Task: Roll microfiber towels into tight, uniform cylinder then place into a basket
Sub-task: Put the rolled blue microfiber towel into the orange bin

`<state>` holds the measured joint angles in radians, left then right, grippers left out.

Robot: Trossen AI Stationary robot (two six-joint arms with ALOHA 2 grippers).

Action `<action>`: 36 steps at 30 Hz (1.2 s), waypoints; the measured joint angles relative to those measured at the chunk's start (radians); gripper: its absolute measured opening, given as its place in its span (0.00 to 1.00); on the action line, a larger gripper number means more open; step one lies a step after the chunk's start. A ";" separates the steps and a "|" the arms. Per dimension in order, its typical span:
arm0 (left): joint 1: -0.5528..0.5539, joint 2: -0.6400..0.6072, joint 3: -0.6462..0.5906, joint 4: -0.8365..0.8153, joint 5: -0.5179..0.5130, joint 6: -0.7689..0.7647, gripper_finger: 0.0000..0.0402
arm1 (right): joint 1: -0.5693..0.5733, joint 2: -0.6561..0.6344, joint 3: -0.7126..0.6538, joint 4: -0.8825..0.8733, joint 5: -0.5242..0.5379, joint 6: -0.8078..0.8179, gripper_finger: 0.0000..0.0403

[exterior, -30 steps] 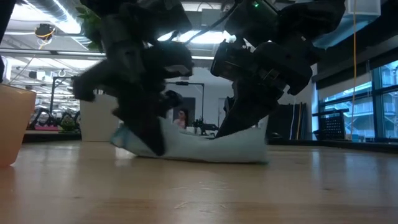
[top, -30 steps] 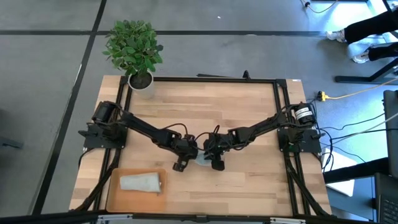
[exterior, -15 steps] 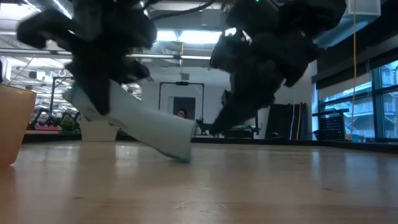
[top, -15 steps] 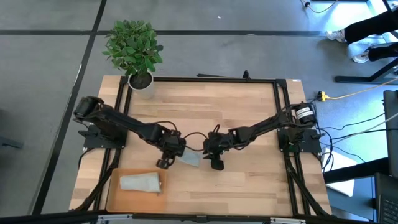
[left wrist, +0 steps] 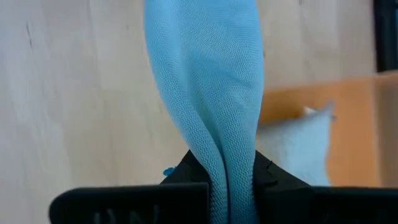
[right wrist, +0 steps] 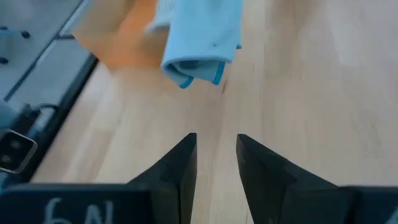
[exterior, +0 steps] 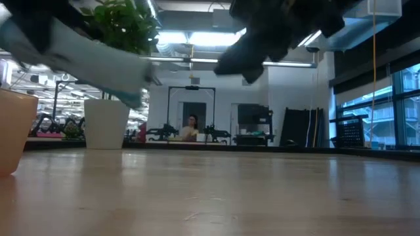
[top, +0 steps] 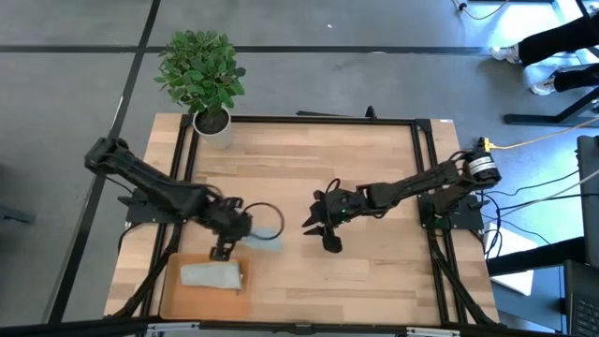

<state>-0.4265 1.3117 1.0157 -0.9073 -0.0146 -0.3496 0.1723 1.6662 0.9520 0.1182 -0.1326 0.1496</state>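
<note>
The light blue microfiber towel (top: 264, 240), rolled up, hangs in the air just right of the basket (top: 178, 301), with my left gripper (top: 225, 248) shut on it. In the low view the roll (exterior: 85, 56) slants down toward the right, well above the table. The orange-tan basket sits at the near left corner and holds a pale grey-green rolled towel (top: 211, 274) lying on its floor. My right gripper (top: 323, 236) hovers open over the table's middle, nothing between its fingers (right wrist: 180, 163); the blue roll (right wrist: 200, 37) is farther off in its wrist view. My left gripper pinches the roll's left end (left wrist: 225, 167) between its two fingers, squeezing the layers flat there. The fingers come from above, slanting down. The roll is lifted clear of the table and sticks out toward the table's right, its free end (exterior: 134, 92) lower than the held end.
A potted plant in a white pot (top: 213, 122) stands at the far left corner. The basket's wall (exterior: 13, 131) shows at the low view's left edge. Bare wood (top: 374, 281) lies between and in front of the grippers.
My left gripper has risen and gone toward the table's left, toward the basket, carrying the blue roll. The roll's left end went up first, then the whole roll came clear of the table. My right gripper has risen away from where the roll lay.
</note>
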 joint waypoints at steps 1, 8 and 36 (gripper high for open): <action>-0.029 -0.018 0.000 -0.019 -0.010 -0.042 0.05 | 0.003 -0.011 0.000 0.007 0.000 -0.003 0.29; -0.277 -0.079 0.000 -0.065 -0.029 -0.339 0.05 | 0.049 -0.083 0.000 0.051 0.000 -0.053 0.29; -0.737 0.329 0.001 0.188 -0.140 -0.651 0.06 | 0.091 -0.094 0.000 0.119 -0.002 -0.048 0.29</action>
<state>-1.1633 1.6411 1.0168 -0.7195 -0.1546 -1.0008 0.2634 1.5719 0.9520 0.2367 -0.1341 0.1013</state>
